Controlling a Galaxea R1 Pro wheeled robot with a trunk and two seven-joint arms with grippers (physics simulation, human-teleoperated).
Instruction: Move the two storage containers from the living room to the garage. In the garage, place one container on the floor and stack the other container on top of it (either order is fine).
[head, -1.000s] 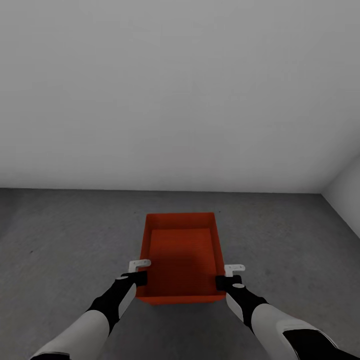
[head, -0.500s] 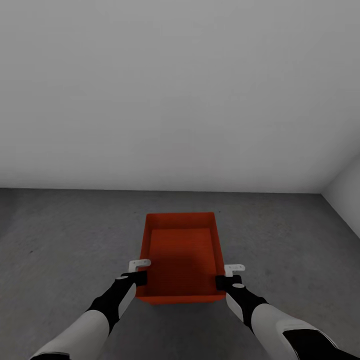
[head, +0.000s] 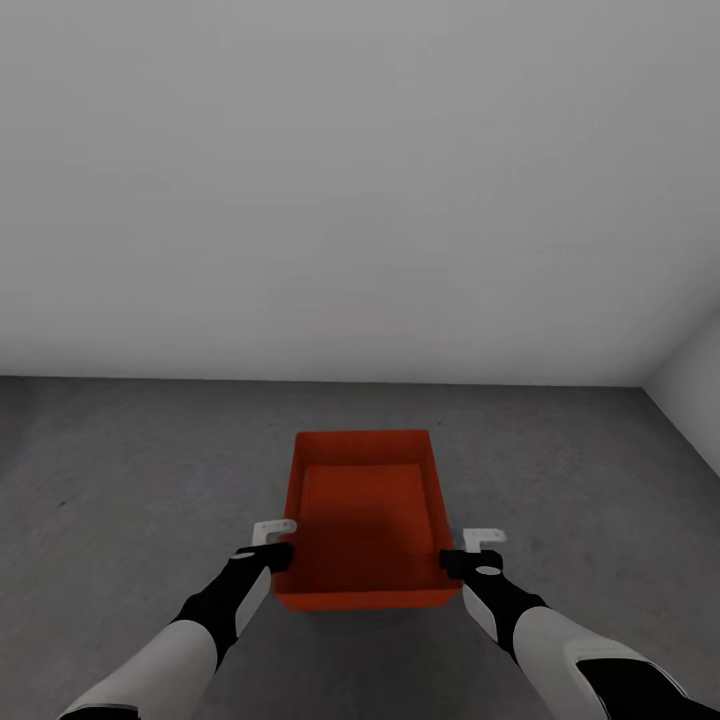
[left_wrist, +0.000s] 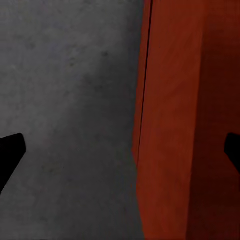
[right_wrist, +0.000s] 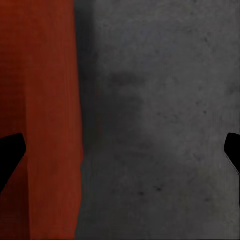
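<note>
Orange-red container sits on the garage's grey concrete floor, near the back wall, between my two arms. Only one bin is visible, so I judge the stacking not yet done.

Left gripper: fingers spread wide, straddling the bin's left wall, which shows between the tips in the left wrist view, clamping nothing. Right gripper: fingers wide apart, holding nothing, straddling the right wall; that wall and bare concrete lie between the tips in the right wrist view.

Risk: lifting the left arm sideways rather than straight up could catch that wall and drag or tip the bin.

Change from half a second ago: right gripper has shifted outward; left gripper barely moved. I read this as a release.
</note>
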